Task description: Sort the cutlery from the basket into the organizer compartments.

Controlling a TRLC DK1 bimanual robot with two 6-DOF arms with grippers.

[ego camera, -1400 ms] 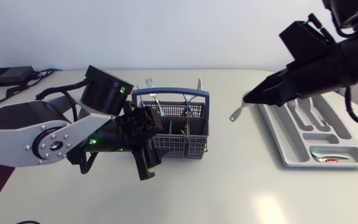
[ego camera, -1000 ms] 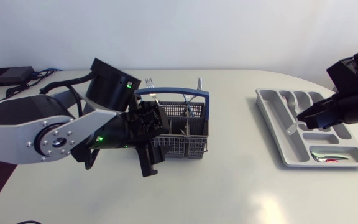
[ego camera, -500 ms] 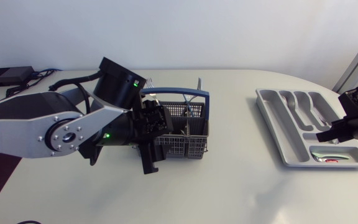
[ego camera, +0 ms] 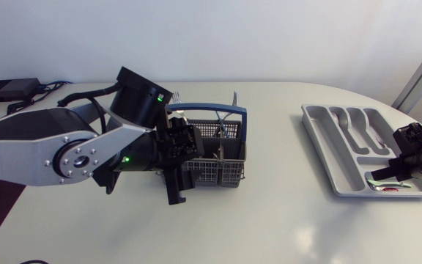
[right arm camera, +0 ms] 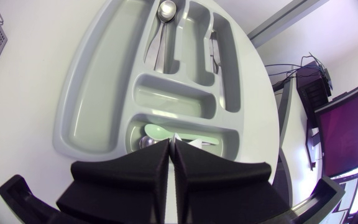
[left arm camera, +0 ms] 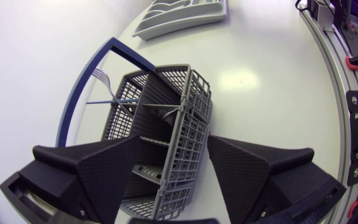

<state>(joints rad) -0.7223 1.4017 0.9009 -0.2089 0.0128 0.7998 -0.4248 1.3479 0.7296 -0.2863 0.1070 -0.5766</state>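
Observation:
The grey wire cutlery basket [ego camera: 215, 150] with a blue handle stands mid-table, and forks [ego camera: 175, 96] stick up at its back. My left gripper [ego camera: 180, 165] is open astride its near-left wall [left arm camera: 166, 124], one finger over the inside and one outside. The grey organizer [ego camera: 328, 147] lies at the right. My right gripper [ego camera: 378, 174] hangs over its crosswise front compartment. It is shut [right arm camera: 171, 144] on a spoon [right arm camera: 157, 132], whose handle is pinched at the tips and whose bowl is down in that compartment. A second silver piece [ego camera: 383, 183] lies there too.
Spoons [right arm camera: 165, 12] and a knife [right arm camera: 215, 53] lie in the organizer's long compartments. A black box [ego camera: 6, 89] with cables sits at the table's back left corner. Bare tabletop separates the basket from the organizer.
My right arm carried the spoon from above the organizer's left end across to the right and down to the front compartment. My left gripper edged closer onto the basket wall, then held still.

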